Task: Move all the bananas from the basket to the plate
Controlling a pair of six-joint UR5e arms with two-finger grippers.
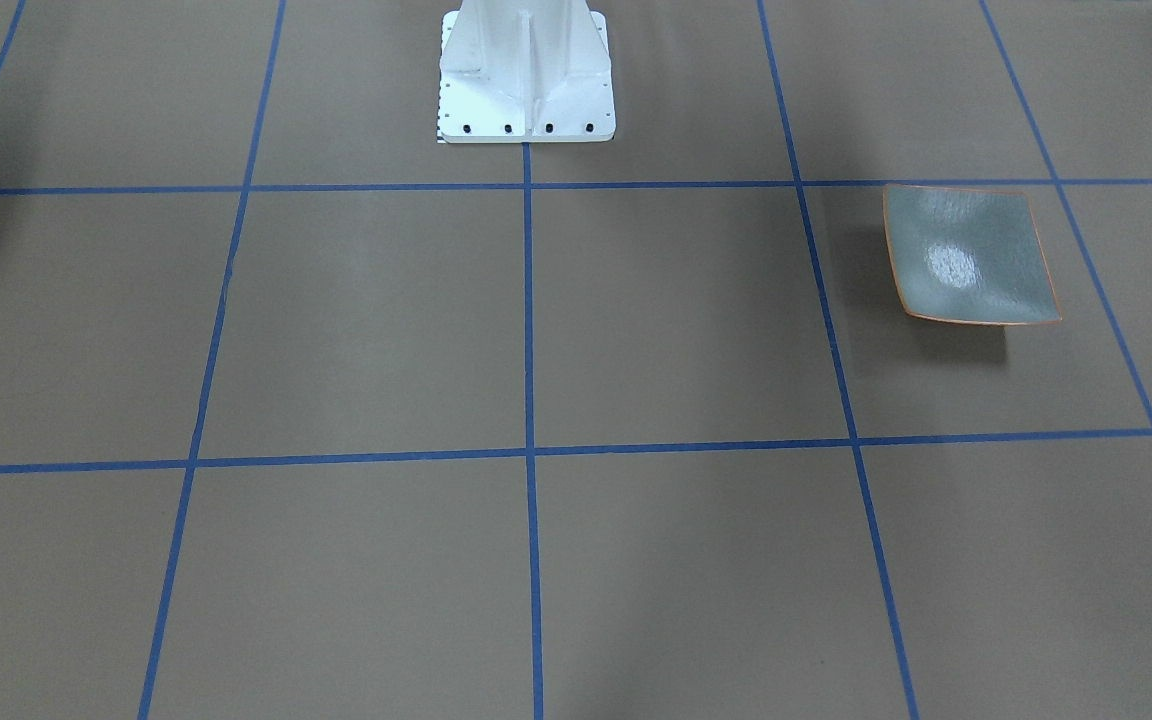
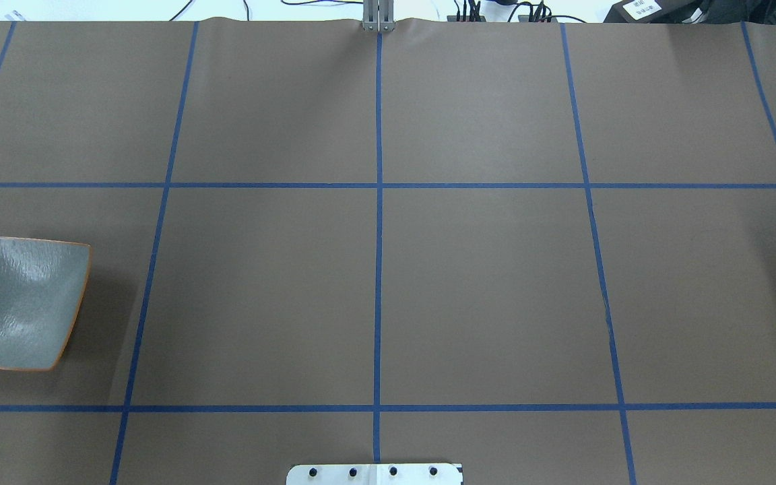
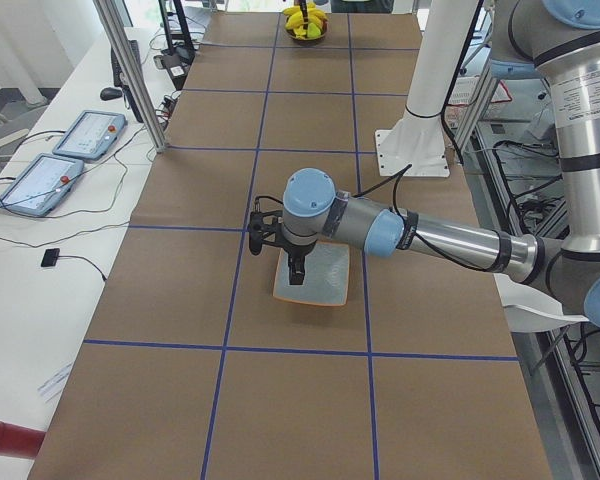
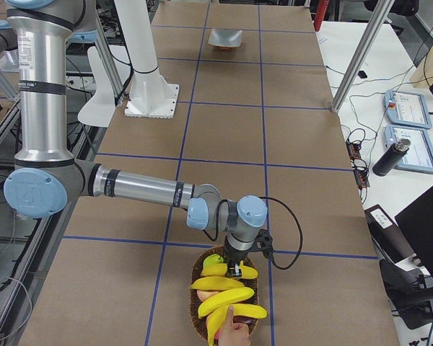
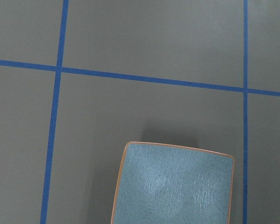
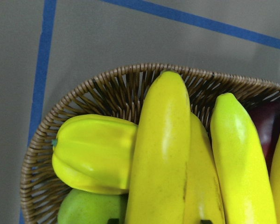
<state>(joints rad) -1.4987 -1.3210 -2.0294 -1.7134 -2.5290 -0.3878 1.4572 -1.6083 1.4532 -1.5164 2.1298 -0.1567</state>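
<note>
1. Yellow, glossy bananas (image 6: 161,154) lie in a wicker basket (image 6: 130,84) at the right end of the counter (image 2: 482,289).
2. Grey-green square plate (image 1: 971,255), with a thin orange rim, sits at the left end.
3. Left end effector (image 3: 297,272) hangs over the plate, right end effector (image 4: 238,268) over the basket; the right is open, but just how far each is open I cannot tell.

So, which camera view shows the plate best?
Exterior front-facing: the whole plate lies unobstructed, with nothing on it. Overhead cuts its left edge, the left wrist view its lower part. In exterior left the left gripper hangs in front of it; in exterior right it is far and small.
</note>
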